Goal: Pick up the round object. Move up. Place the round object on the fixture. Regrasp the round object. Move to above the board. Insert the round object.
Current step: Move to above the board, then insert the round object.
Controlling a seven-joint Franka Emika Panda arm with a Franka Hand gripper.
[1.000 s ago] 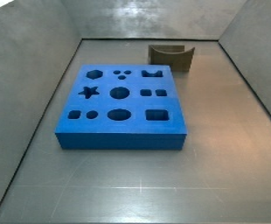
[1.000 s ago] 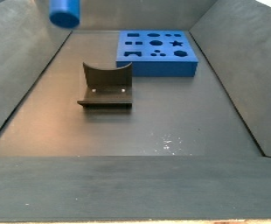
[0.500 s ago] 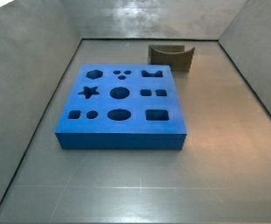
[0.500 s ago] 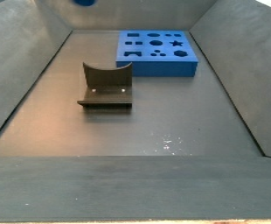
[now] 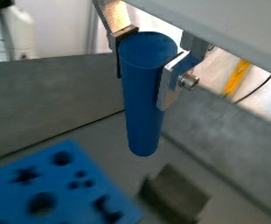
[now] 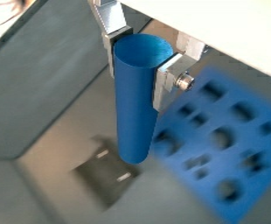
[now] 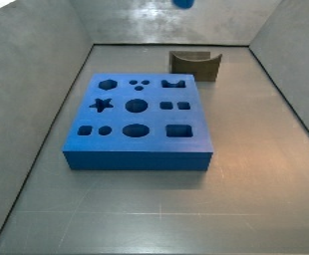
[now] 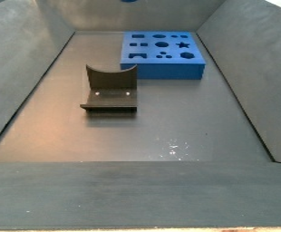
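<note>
Up high, your gripper has its jaws pinching the peg near its top end, the flat silver fingers pressed to its smooth curved sides. You can see this in both wrist views: the peg is a long, matte blue cylinder with a flat round end, hanging upright well clear of the floor. In both side views only a sliver of blue shows at the top edge of the frame, so the peg sits almost out of sight there.

Below, the board lies flat on the floor, a thick blue rectangular block with crisp cut-outs: a star, circles, squares and a notched shape. Beyond its far right corner stands the fixture, a small dark olive holder with a curved notch in its upright wall; it is set apart from the board, nearer the back wall. The floor is dull grey metal with faint reflections, walled by sloping grey panels.
</note>
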